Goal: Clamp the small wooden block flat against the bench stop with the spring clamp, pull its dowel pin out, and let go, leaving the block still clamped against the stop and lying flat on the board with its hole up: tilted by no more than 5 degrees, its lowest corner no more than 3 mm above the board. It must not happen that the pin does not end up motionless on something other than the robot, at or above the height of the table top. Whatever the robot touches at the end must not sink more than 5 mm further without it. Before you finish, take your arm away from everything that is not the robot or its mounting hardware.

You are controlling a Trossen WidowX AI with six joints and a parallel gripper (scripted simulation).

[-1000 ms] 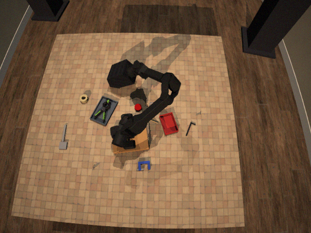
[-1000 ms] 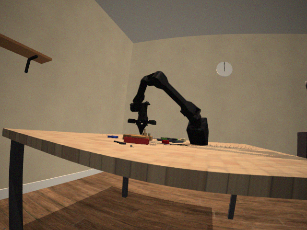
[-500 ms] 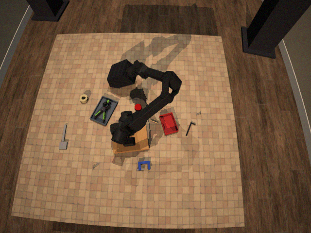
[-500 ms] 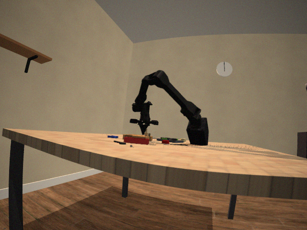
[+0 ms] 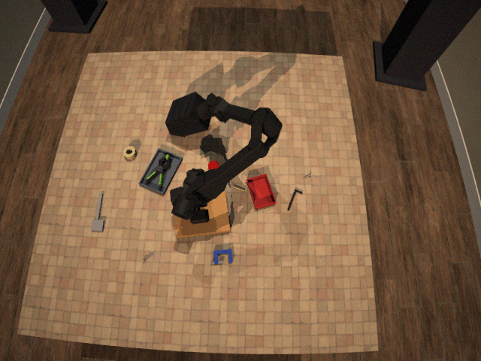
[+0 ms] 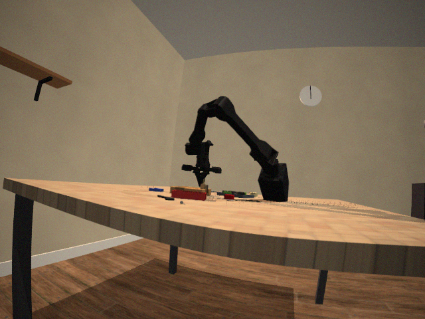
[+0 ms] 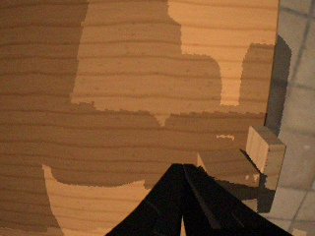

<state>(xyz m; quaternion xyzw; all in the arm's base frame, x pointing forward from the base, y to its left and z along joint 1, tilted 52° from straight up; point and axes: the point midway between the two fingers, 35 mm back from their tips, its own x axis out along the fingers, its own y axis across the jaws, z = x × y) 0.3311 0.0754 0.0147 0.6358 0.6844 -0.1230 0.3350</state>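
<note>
A tiled table top point(image 5: 116, 271) is carrying the wooden board point(image 7: 132, 39), and the gripper point(image 7: 183, 177), its fingers pressed fully together and holding nothing, is hanging low over it with the small wooden block point(image 7: 266, 149) just beside its tip at the board's edge. This looks like nudging the block toward the stop, not yet clamping: the spring clamp point(image 5: 159, 169) is lying unused in its grey tray point(image 5: 146, 182), so the next move is probably fetching it. Room is tight there, with the red bin point(image 5: 261, 191) near that edge.
</note>
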